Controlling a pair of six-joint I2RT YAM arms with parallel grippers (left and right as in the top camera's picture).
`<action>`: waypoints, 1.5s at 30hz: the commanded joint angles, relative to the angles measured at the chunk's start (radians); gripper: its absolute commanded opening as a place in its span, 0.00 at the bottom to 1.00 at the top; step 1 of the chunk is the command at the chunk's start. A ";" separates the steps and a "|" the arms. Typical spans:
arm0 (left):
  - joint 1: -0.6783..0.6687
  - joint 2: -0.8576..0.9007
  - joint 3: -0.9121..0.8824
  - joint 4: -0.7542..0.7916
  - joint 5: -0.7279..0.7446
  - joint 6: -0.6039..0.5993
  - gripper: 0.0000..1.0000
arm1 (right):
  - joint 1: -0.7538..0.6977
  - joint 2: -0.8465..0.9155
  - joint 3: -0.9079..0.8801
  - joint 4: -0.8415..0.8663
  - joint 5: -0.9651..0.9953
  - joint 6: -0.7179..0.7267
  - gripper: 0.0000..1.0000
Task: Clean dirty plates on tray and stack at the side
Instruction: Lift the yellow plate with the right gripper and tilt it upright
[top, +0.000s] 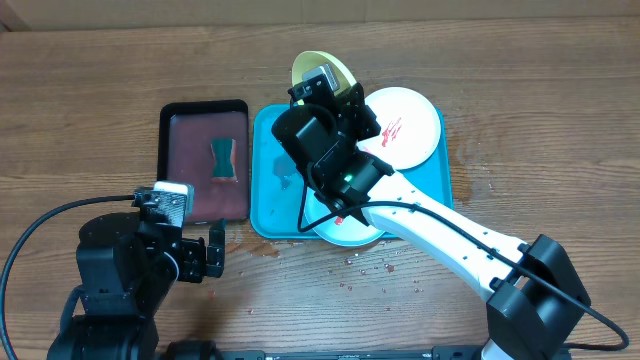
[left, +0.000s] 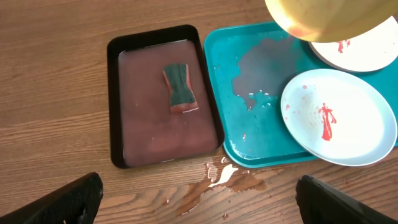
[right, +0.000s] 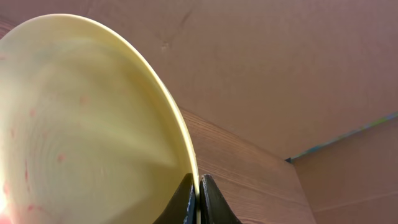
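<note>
- The right gripper (right: 199, 200) was clenched on the thin rim of the yellow-green plate (right: 81, 124), which filled the left of the right-wrist view. The plate was tipped up on edge, with faint red specks on its face.
- From overhead the plate hung at top centre, lifted clear above the upper edge of the tray (top: 266, 185).
- The white plate (top: 405, 125) lay at the tray's upper right and the mint plate (left: 339, 115) at its lower middle. Both were smeared red.
- The left gripper (left: 198, 198) sat at lower left, released and holding nothing.
- The sponge (left: 180, 90) lay in the black-rimmed tray (left: 115, 106).
- Wiping well likely called for the left arm to fetch the sponge first. A light stroke seemed wise, since an edge pinch could let the plate twist.
- The two trays' rims stood just beside each other, with a puddle (left: 224, 177) on the wood below them.
- Bare wood lay open at far left. The right arm crossed the turquoise tray and crowded its lower right.
</note>
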 joint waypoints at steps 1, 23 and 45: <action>-0.005 -0.003 -0.010 0.004 -0.013 -0.014 1.00 | -0.003 0.001 0.026 0.015 0.008 0.009 0.04; -0.005 -0.003 -0.010 0.003 -0.013 -0.014 1.00 | 0.005 0.001 0.026 0.111 0.057 -0.232 0.04; -0.005 -0.003 -0.010 0.003 -0.013 -0.014 1.00 | 0.012 0.001 0.026 0.063 -0.025 -0.114 0.04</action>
